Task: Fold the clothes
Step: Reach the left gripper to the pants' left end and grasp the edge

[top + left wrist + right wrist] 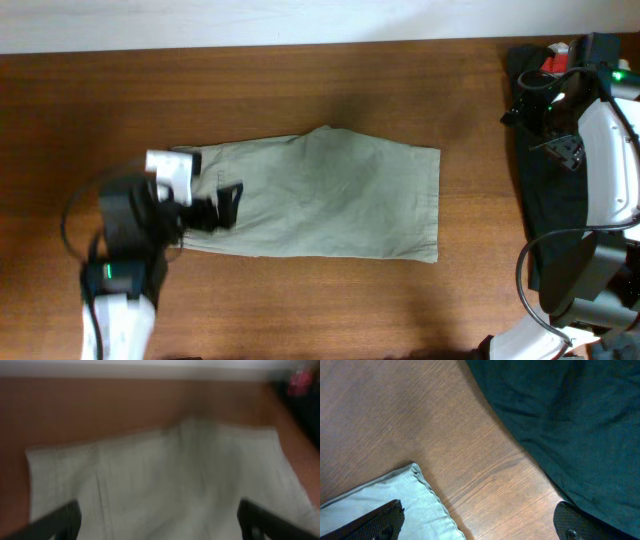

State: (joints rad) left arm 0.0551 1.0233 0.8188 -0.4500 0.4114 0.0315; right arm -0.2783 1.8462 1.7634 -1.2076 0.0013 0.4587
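A pale green garment [330,195] lies flat across the middle of the wooden table, folded into a wide strip. My left gripper [232,205] is open and empty, over the garment's left end. The blurred left wrist view shows the garment [175,475] spread out ahead of the open fingers [160,520]. My right gripper [535,105] is at the far right, over the table edge of a dark cloth pile. In the right wrist view its fingers [480,520] are open and empty above bare wood, with one corner of the garment [395,500] at the lower left.
A pile of dark green cloth [545,190] lies along the right side of the table and fills the upper right of the right wrist view [560,420]. A red and white item [557,55] sits at the far right corner.
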